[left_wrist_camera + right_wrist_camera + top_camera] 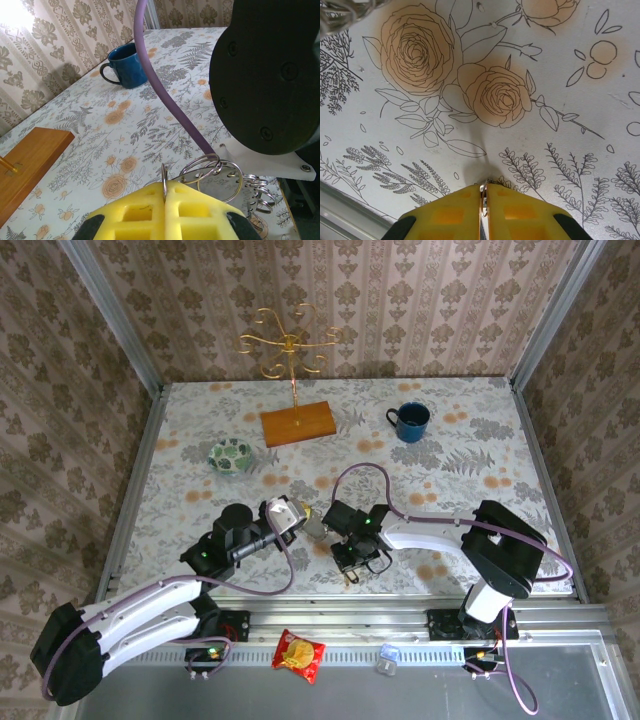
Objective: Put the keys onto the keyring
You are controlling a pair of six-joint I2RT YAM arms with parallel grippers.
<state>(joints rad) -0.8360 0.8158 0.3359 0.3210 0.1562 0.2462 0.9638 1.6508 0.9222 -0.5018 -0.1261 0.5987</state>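
While the left gripper (164,189) pinches one thin loop of the keyring (215,172), its silver coils bunched just beyond the fingertips, the right gripper (483,191) is closing on a metal sliver (482,188) too hidden to identify.

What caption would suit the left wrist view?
Left gripper pinches a metal keyring above the floral table, blue mug behind.

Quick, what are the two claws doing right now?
Left gripper: closed, pinching a metal ring.
Right gripper: closing on a thin metal sliver; what it is can't be told.
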